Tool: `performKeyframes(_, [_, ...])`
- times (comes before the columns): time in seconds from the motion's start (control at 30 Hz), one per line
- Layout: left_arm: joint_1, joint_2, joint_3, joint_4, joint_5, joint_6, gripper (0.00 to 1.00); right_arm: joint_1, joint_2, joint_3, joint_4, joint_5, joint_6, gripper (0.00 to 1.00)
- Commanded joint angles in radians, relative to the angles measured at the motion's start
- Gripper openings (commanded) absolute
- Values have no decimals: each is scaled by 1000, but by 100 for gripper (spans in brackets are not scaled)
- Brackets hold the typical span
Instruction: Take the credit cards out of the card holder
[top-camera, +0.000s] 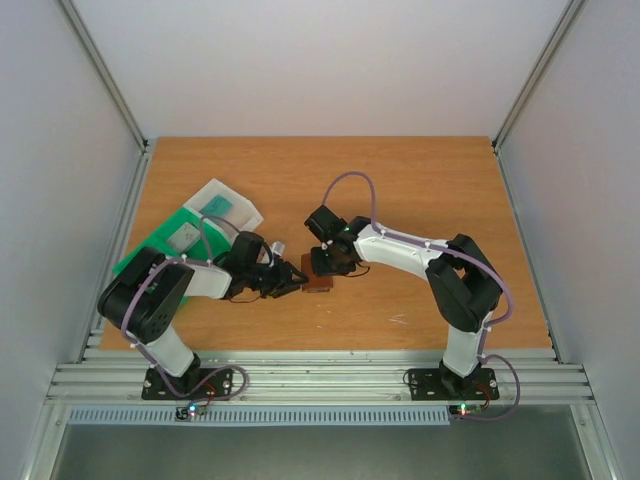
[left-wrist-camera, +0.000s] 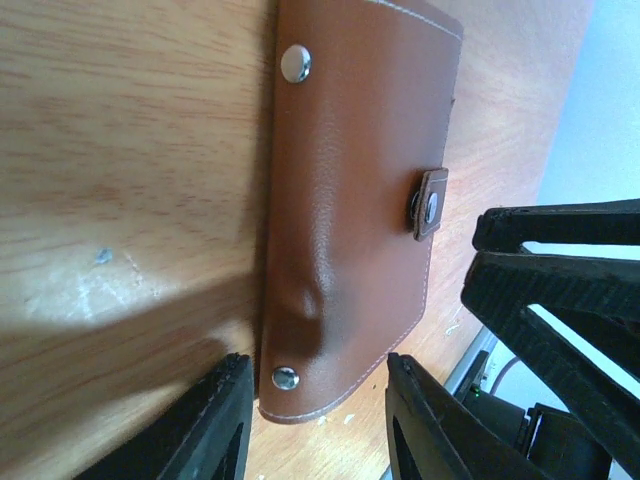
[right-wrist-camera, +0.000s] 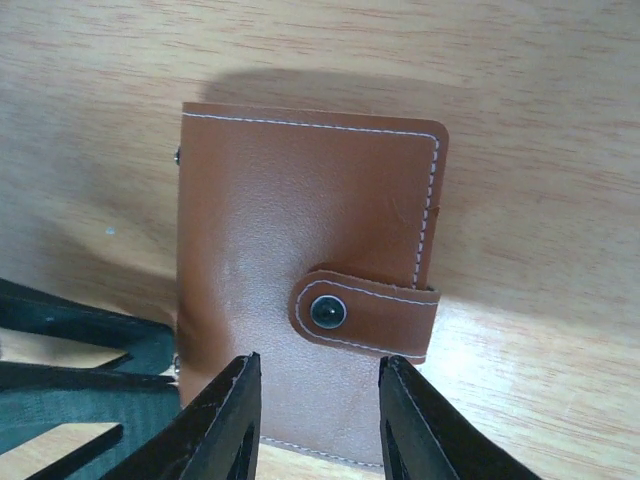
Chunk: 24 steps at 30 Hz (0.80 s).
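The card holder (top-camera: 320, 284) is a small brown wallet lying closed and flat on the wooden table, between the two grippers. Its strap (right-wrist-camera: 365, 316) is snapped shut. In the left wrist view the card holder (left-wrist-camera: 350, 200) lies just ahead of my left gripper (left-wrist-camera: 318, 412), which is open with its fingers either side of the riveted near end. My right gripper (right-wrist-camera: 320, 425) is open just above the card holder (right-wrist-camera: 290, 220), its fingers over the face below the strap. The credit cards are hidden.
A green compartmented tray (top-camera: 165, 250) lies at the left of the table with a clear plastic box (top-camera: 228, 205) on its far end. The right gripper's fingers (left-wrist-camera: 560, 270) show at the right of the left wrist view. Metal rails run along the table's near edge.
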Motion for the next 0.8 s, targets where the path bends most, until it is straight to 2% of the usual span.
performKeyframes(0.0, [-3, -66, -21, 1, -48, -6, 38, 25, 37, 55, -55, 64, -22, 35])
performKeyframes(0.37, [-3, -195, -44, -184, -190, 68, 42, 45, 131, 153, -128, 175, -36, 35])
performKeyframes(0.77, [-3, -210, -50, -201, -200, 85, 42, 57, 210, 193, -155, 225, -38, 35])
